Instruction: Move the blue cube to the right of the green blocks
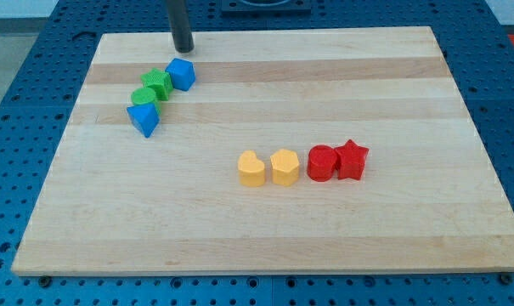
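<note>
The blue cube (182, 74) sits at the upper left of the wooden board (265, 229), touching the right side of a green star-shaped block (158, 83). A green round block (143, 96) lies just below-left of the star. A blue triangular block (144, 119) lies below that, so the blocks form a diagonal row. My tip (183, 48) is just above the blue cube, a small gap away, near the board's top edge.
A yellow heart-shaped block (251, 168) and a yellow hexagonal block (285, 167) sit side by side at the board's middle. A red round block (321, 162) and a red star (352, 159) sit to their right. Blue perforated table (19, 102) surrounds the board.
</note>
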{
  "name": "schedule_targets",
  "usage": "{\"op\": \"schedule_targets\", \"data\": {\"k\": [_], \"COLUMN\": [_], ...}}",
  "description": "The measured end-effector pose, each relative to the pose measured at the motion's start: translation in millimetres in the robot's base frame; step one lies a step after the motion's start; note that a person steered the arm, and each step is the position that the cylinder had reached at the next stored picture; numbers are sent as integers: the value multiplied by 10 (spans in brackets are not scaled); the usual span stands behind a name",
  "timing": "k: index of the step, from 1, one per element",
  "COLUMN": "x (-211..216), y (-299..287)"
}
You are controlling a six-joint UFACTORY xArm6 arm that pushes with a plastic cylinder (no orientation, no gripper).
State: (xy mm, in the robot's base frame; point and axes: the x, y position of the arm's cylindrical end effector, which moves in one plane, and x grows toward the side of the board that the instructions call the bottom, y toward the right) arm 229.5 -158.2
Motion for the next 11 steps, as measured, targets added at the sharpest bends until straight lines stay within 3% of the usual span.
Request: {"op": "schedule_targets", "data": {"k": [2,8,11], "x": [247,1068,933], "y": [-81,477,1208]}}
